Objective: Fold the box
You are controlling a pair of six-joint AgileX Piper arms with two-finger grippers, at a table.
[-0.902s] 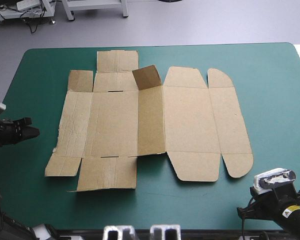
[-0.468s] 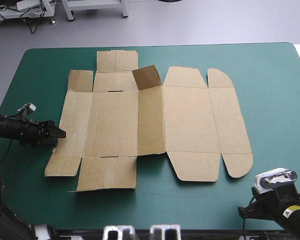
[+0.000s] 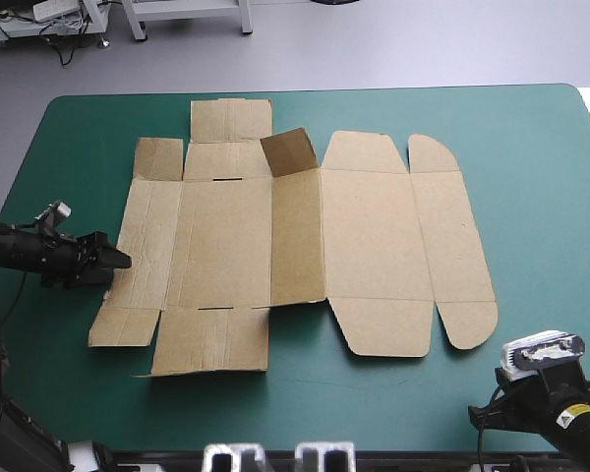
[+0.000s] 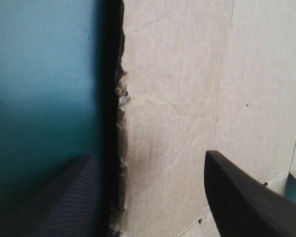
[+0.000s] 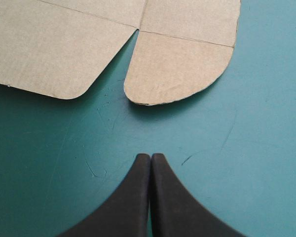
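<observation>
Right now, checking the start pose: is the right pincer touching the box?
Apart. The right wrist view shows bare cover between the shut right pincer and the box at its rounded flap.

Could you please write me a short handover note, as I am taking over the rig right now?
Left tool: open, astride the left edge of the box; no grasp yet.
Right tool: shut, empty, over bare cover, just short of the rounded flap at the near right corner.
Box: flat in mid-table; only one small flap near the far edge stands up.
Done: nothing folded.
Left: raise and tuck all the walls.
</observation>
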